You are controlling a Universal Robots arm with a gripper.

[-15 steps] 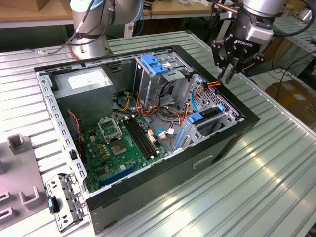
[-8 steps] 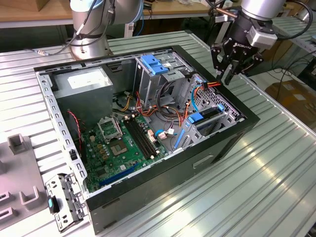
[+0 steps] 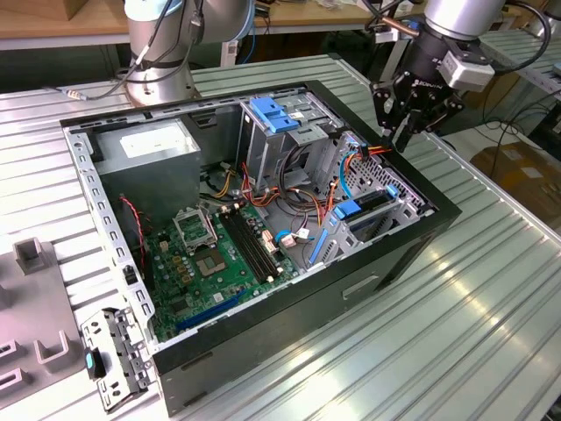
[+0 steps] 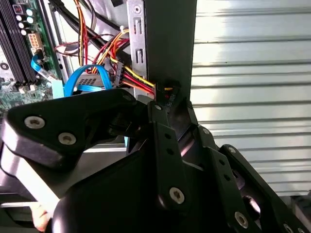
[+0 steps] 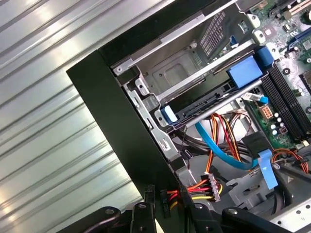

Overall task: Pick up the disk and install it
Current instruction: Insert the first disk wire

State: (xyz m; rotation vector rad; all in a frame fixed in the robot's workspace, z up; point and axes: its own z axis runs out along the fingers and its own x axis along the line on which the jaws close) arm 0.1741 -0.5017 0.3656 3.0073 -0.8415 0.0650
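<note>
The disk (image 3: 372,202) lies in the lower drive cage at the open case's corner on the exterior view's right, framed by its blue carrier rails. In the first wrist view the disk (image 5: 214,94) shows its dark connector edge between two blue rail ends. My gripper (image 3: 400,132) hangs over the case's rim just above that cage. It is part open around a small black power connector (image 4: 167,94) with red, yellow and black wires. The first wrist view has the connector (image 5: 165,198) between my fingertips (image 5: 187,196).
The black computer case (image 3: 263,351) stands open on a ribbed metal table (image 3: 473,333). Inside are a green motherboard (image 3: 219,254), a grey power-supply box (image 3: 153,145), a blue latch plate (image 3: 276,114) and loose cables, among them a blue cable (image 5: 218,150). Grey fixtures (image 3: 35,254) sit at the left.
</note>
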